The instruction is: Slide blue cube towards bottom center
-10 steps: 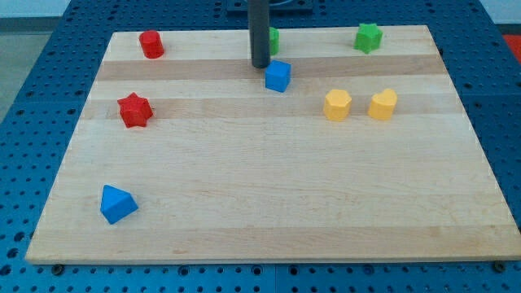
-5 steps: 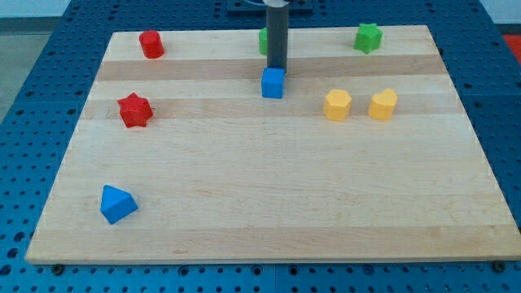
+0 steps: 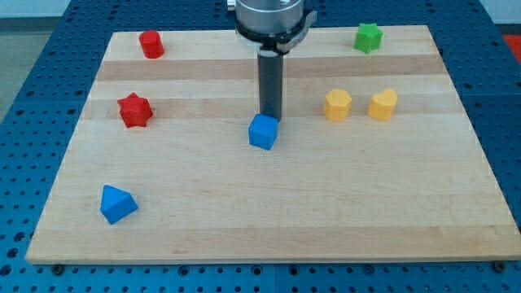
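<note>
Tip status: my tip (image 3: 270, 115) is a plain rod end with no jaws, touching the far side of the blue cube (image 3: 263, 132) | blue cube: near board (image 3: 269, 220) centre, between red star (image 3: 134, 110) and yellow blocks (image 3: 337, 105).

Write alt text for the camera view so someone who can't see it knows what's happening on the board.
My tip sits right behind the blue cube near the middle of a wooden board. Two yellow blocks lie to the view's right, a red star and a blue wedge-like block to the left.
</note>
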Robot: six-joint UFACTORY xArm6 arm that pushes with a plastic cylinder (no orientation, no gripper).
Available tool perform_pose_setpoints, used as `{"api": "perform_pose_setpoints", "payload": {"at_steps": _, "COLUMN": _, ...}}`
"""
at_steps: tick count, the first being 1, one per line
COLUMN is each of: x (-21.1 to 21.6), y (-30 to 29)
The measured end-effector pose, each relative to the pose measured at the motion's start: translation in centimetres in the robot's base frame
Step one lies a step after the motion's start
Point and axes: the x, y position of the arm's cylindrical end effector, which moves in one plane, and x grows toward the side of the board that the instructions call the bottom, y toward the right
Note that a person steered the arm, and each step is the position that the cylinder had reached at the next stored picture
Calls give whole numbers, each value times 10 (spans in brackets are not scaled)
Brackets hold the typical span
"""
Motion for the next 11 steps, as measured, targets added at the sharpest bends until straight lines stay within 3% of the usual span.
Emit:
{"api": "perform_pose_setpoints", "payload": {"at_steps": 3, "x": 70, "y": -5}}
{"api": "perform_pose_setpoints", "payload": {"at_steps": 6, "x": 51, "y": -29}}
{"api": "perform_pose_setpoints", "payload": {"at_steps": 8, "x": 62, "y": -63}}
{"api": "perform_pose_setpoints", "payload": {"at_steps": 11, "x": 82, "y": -51}}
